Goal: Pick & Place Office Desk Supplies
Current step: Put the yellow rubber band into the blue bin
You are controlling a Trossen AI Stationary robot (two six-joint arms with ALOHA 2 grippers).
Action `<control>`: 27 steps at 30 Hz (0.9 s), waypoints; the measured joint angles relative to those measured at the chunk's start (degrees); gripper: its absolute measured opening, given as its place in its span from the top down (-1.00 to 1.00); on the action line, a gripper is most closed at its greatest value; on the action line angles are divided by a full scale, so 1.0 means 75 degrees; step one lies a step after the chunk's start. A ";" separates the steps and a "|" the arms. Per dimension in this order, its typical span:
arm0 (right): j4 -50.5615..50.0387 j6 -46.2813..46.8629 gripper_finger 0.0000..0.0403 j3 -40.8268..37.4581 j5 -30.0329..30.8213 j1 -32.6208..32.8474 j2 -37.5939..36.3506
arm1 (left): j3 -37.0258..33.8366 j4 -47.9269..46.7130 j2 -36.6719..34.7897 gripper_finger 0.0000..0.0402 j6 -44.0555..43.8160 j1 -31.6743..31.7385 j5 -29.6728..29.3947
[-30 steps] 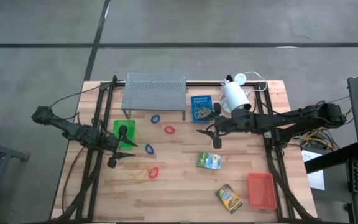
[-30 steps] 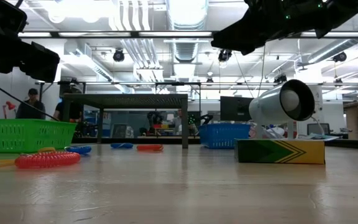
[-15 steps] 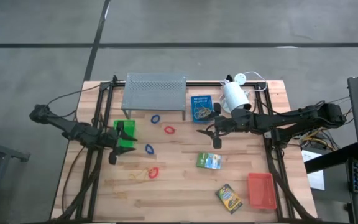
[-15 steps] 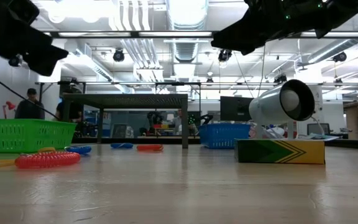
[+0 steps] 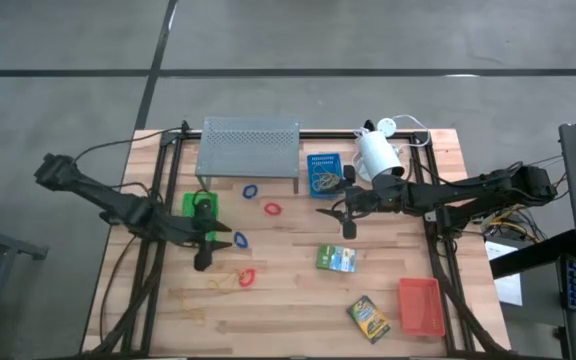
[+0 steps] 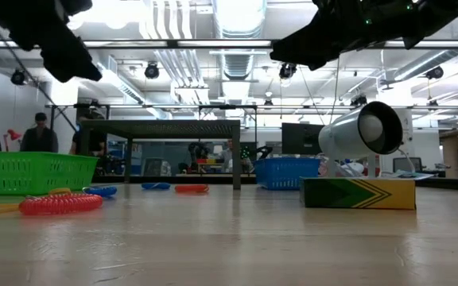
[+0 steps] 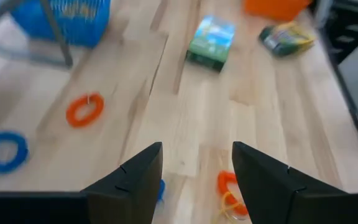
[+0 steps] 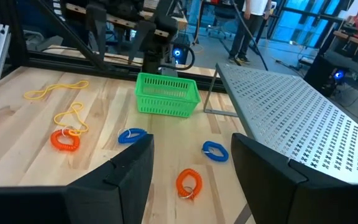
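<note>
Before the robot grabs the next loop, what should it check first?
1. Left gripper open and holding nothing: ok.
2. Right gripper open, waiting near the blue tray: ok.
3. Left gripper over a loop: ok, it is above the blue loop, not touching.
4. Red loop free to lift: not ok, a tan rubber band lies against it.
5. Green tray upright: ok.

Two loops (image 5: 259, 200) lie before the shelf (image 5: 249, 146), tray (image 5: 199, 207) left
</note>
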 joint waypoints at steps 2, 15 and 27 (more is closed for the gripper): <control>0.0001 0.0017 -0.05 0.0000 0.0002 0.0000 0.0000 | 0.0548 -0.0791 0.0609 0.00 -0.0789 -0.0002 0.0050; 0.0000 0.0003 -0.05 0.0000 0.0000 0.0000 0.0000 | 0.1504 -0.3108 0.2298 0.05 -0.4152 -0.0262 0.1424; 0.0000 0.0014 -0.05 0.0000 0.0000 0.0000 0.0000 | 0.1140 -0.1831 0.3469 0.12 -0.5065 -0.0981 0.2069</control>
